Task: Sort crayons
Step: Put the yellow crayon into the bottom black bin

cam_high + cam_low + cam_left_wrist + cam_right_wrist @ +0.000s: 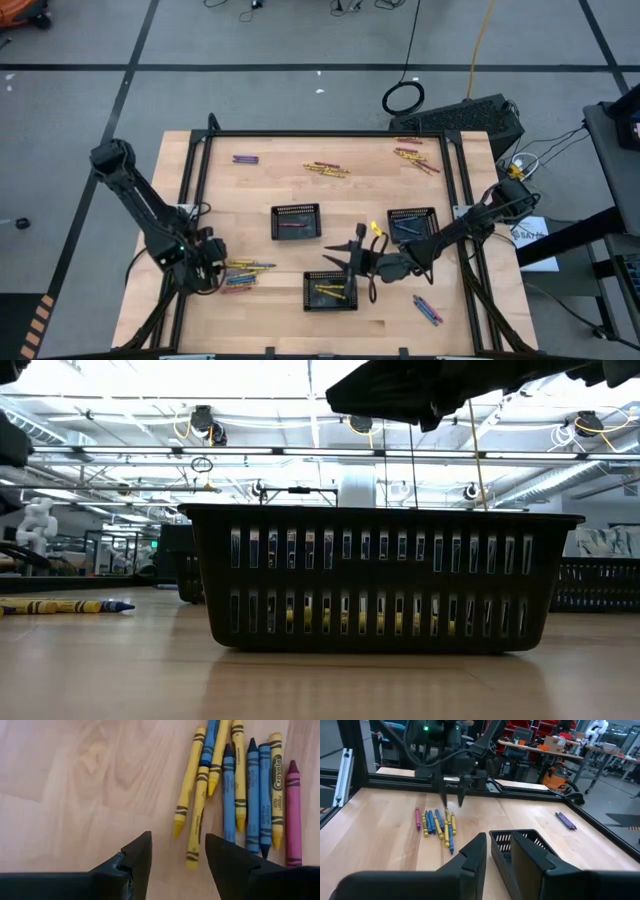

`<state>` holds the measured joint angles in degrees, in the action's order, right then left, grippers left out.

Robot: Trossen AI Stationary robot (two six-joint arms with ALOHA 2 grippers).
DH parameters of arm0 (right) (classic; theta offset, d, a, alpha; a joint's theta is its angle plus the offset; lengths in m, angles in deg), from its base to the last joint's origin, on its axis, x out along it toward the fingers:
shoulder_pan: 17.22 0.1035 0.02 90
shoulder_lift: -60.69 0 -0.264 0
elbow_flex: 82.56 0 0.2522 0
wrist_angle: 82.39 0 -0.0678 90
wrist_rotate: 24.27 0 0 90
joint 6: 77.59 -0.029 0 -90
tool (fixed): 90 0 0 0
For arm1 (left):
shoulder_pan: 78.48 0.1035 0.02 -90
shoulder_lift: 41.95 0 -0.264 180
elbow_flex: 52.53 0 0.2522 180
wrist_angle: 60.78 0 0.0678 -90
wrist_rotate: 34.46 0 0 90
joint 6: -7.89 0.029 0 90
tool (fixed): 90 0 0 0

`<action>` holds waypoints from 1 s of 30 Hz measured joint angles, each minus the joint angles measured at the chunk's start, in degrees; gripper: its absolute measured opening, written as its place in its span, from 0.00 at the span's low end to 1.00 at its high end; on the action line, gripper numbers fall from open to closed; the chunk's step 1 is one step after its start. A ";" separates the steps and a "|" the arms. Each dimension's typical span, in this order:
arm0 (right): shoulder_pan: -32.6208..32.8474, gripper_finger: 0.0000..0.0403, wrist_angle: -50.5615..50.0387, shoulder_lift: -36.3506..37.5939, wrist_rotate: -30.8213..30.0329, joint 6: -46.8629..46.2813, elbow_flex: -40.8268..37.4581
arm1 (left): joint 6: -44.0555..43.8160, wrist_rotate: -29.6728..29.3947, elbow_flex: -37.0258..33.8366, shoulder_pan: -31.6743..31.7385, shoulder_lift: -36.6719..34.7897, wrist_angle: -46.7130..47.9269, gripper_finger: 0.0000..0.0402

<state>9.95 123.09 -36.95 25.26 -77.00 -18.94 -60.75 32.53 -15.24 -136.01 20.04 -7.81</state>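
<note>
Three trays point(296, 222) sit mid-table, crayons scattered around them.
Crayon clusters point(243, 274) lie beside the left gripper point(205, 262); the right gripper point(345, 258) hovers just above the nearest tray point(330, 291).

Left pincer point(222, 268) at 8 o'clock, fingers parted, empty. Right pincer point(337, 257) near centre, fingers apart, empty.

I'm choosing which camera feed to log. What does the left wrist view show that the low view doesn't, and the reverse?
Only the left wrist view: the left tool, open above a cluster of crayons, yellow, blue and one pink, with their label bands visible.

Only the low view: a black mesh tray side-on, more trays behind it, and the room's ceiling.

Both: the wooden table and yellow and blue crayons.
</note>
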 joint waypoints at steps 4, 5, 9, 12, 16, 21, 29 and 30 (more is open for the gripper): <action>-0.41 0.18 0.09 0.00 0.00 -0.12 0.00 | -0.04 -1.79 -1.56 0.12 0.00 -1.38 0.45; -0.49 0.18 0.27 0.00 0.00 -0.14 0.00 | -0.02 -2.48 -1.68 0.12 0.00 -1.54 0.45; -0.47 0.18 0.42 0.00 0.00 -0.14 0.00 | -0.09 -3.95 -2.75 0.12 0.00 -1.68 0.45; -0.47 0.18 0.43 0.00 0.00 -0.14 0.00 | -0.08 -4.05 -3.88 0.12 0.00 -3.49 0.45; -0.47 0.18 0.43 0.00 0.00 -0.14 0.00 | -0.05 -4.16 -4.61 0.12 0.00 -5.72 0.45; -0.47 0.18 0.42 0.00 0.00 -0.14 0.00 | -0.04 -6.40 -4.61 0.15 0.00 -5.90 0.37; -0.47 0.18 0.42 0.00 0.00 -0.05 0.00 | 0.40 -7.37 -4.61 0.19 0.00 -5.89 0.17; -0.47 0.18 0.42 0.00 0.00 -0.03 0.00 | 0.42 -7.42 -4.61 0.19 0.00 -5.89 0.15</action>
<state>9.48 123.51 -36.95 25.26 -77.03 -18.94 -60.34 25.12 -19.85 -135.82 20.05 -13.70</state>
